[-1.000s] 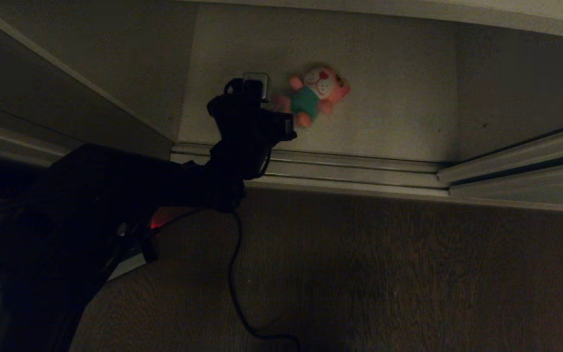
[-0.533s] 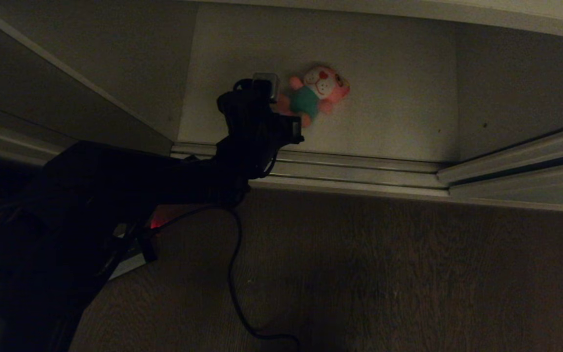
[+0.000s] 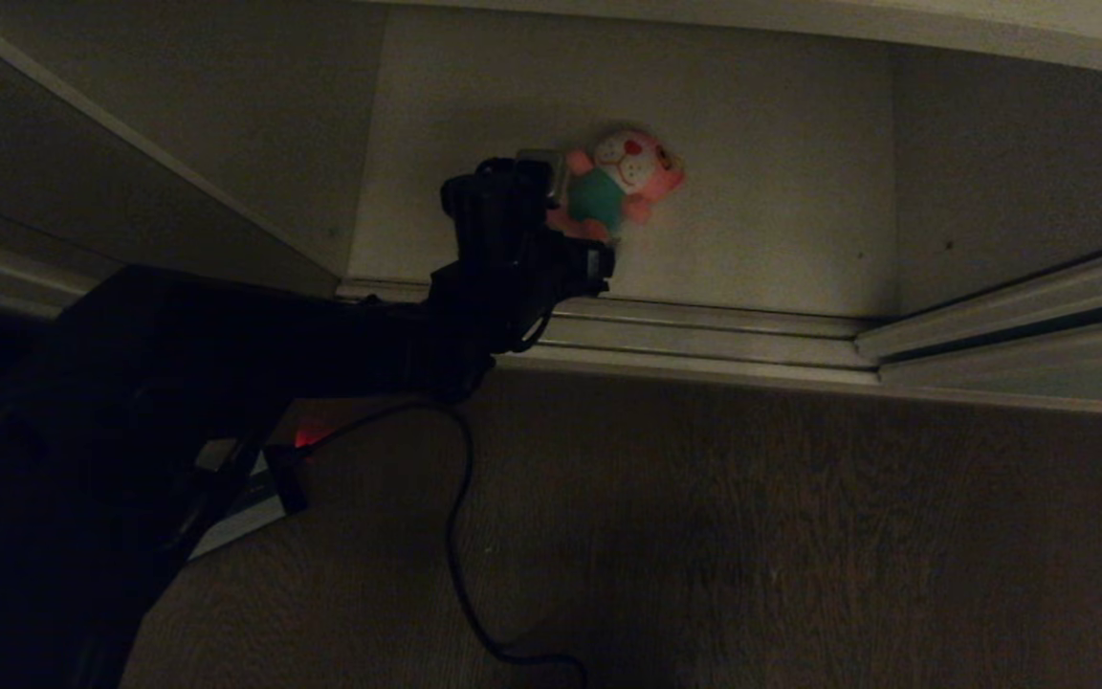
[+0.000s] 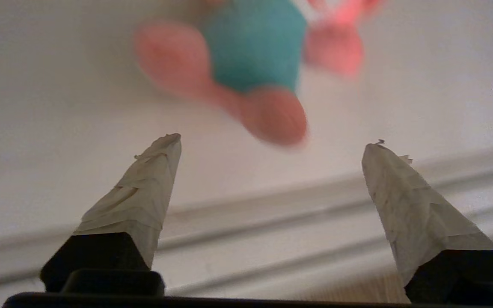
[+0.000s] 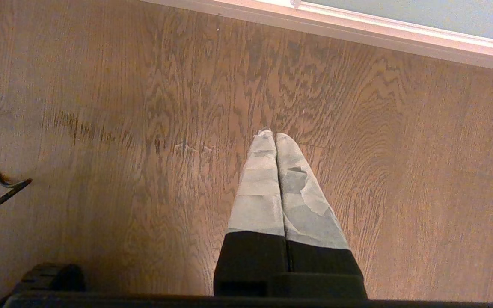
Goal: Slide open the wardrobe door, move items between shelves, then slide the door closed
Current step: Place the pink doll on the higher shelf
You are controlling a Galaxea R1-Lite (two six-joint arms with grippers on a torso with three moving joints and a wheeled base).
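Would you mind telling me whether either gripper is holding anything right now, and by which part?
Nothing is held. The left gripper is open just short of the pink plush toy, and the right gripper is shut on nothing above the floor.

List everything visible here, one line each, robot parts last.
Pink plush toy in teal outfit: one, lying on the shelf floor, ahead of the left gripper.
White wardrobe shelf floor: one, pale, behind the track.
Pale metal sliding-door track: one, along the shelf's front edge.
Brown wooden floor: one, in front.
Black cable: one, trailing over the floor.
Left gripper: black, taped fingers, open, short of the toy.
Right gripper: shut, over the floor.
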